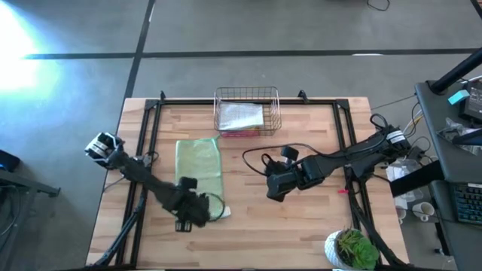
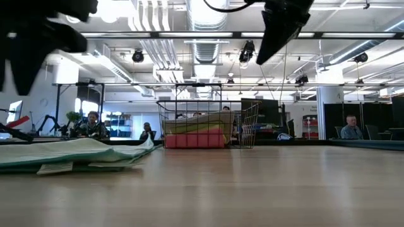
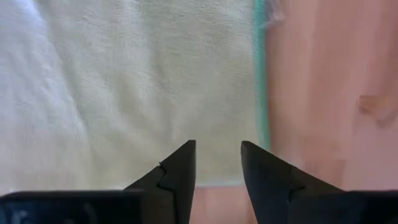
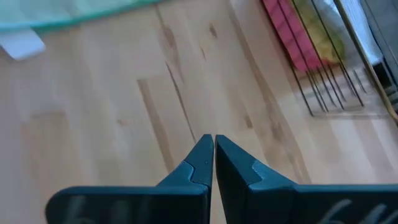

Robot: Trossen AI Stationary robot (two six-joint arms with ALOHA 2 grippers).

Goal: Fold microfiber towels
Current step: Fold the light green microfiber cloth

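Note:
A pale sage green towel (image 1: pixel 198 158) with a teal hem lies folded flat on the wooden table, left of centre; it also shows in the low view (image 2: pixel 69 154). My left gripper (image 3: pixel 217 155) is open and hovers over the towel's near end (image 1: pixel 205 209), touching nothing. My right gripper (image 4: pixel 213 146) is shut and empty, raised above the bare table at centre right (image 1: pixel 275 188). Other towels, pink (image 2: pixel 189 140) and yellow (image 2: pixel 196 123) among them, lie in a copper wire basket (image 1: pixel 247 111).
The wire basket (image 2: pixel 208 123) stands at the table's far edge, centre. A potted plant (image 1: pixel 352 248) sits at the near right corner. Black rails (image 1: pixel 343 128) run along the table's sides. Bare wood lies between the towel and my right arm. People sit in the room beyond.

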